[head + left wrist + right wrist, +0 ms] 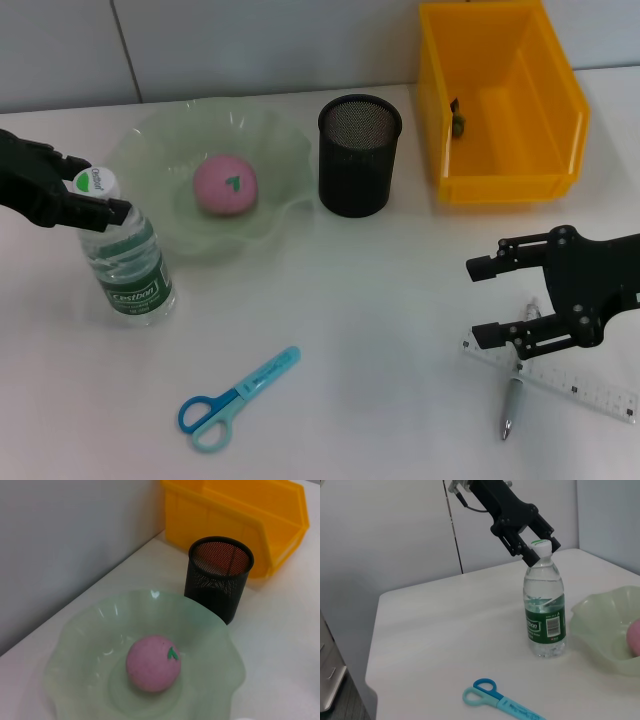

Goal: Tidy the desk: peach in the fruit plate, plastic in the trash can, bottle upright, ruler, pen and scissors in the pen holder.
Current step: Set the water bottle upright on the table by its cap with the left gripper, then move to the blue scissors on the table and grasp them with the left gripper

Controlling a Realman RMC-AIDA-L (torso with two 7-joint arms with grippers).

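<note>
Clear plastic bottle point(128, 265) with a green label stands upright on the white desk point(370, 330), to the left of the fruit plate point(270, 160). Your left gripper point(85, 186) sits at its white cap, fingers point(100, 212) either side of the neck; whether they press the cap or stand just off it, you cannot tell from any view. The right wrist view shows the same: dark fingers straddling the cap, bottle vertical.

Pink peach point(225, 186) lies in the pale green fruit plate. Black mesh pen holder point(359, 155) stands just right of the plate, nothing visible inside. Yellow trash can point(500, 100) sits behind and right of the holder, with a small dark item on its floor.

Blue scissors point(236, 399) lie flat on the desk near the front, closed, handles toward the left.

Your right gripper point(490, 300) hangs released, jaws apart, over the ruler point(590, 390) and pen point(513, 400) at the front right. The pen lies across the ruler's left part.
</note>
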